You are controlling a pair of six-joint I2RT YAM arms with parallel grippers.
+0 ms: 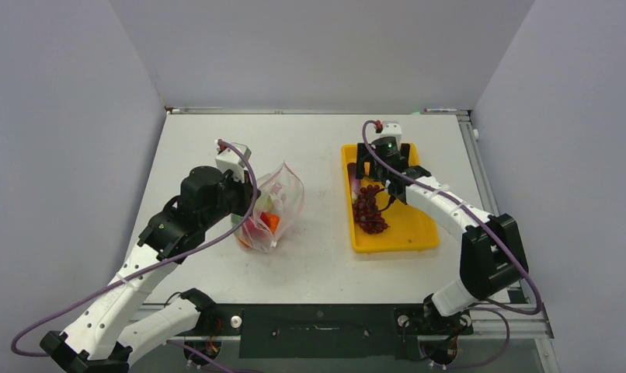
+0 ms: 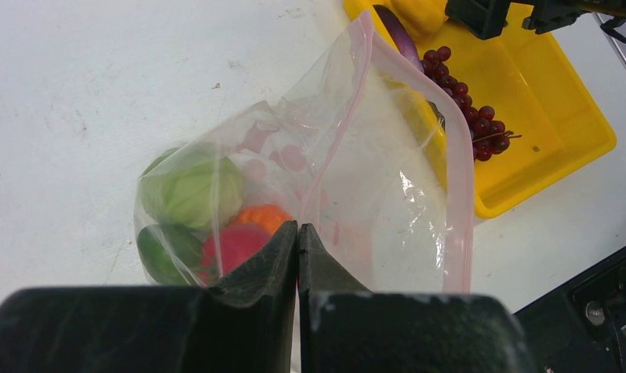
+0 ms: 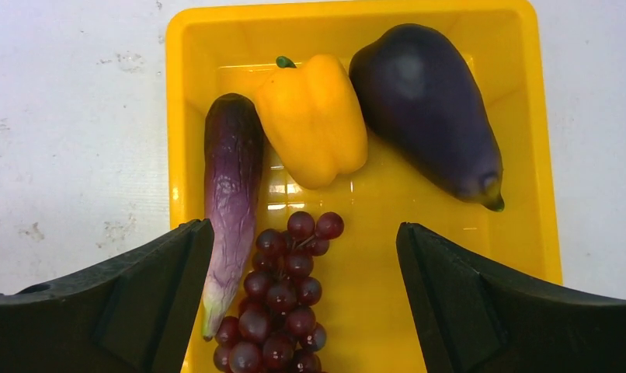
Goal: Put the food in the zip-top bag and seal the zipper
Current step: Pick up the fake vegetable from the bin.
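**Left claw grips the bag, right claw waits over the tray**

We see the left gripper (image 2: pixel 297 229) clenched on the zip-top bag (image 2: pixel 356 179), which stands on the table (image 1: pixel 318 264) left of the yellow tray (image 3: pixel 543 155). Its pink zipper (image 2: pixel 459 202) gapes unsealed. A green piece (image 2: pixel 189 190), a red piece (image 2: pixel 232 245) and an orange piece (image 2: pixel 267 216) lie inside. The right gripper (image 3: pixel 304 227) hovers released, jaws wide, over the tray's grape bunch (image 3: pixel 283 311), yellow pepper (image 3: pixel 314 124), slender eggplant (image 3: pixel 231 179) and plump eggplant (image 3: pixel 426 109).

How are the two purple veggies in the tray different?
The long eggplant is thin and streaky light purple; the fat eggplant is plump and almost black. The long eggplant lies beside the grapes; the fat eggplant lies apart from them. Both are in the yellow tray, flanking the yellow pepper.
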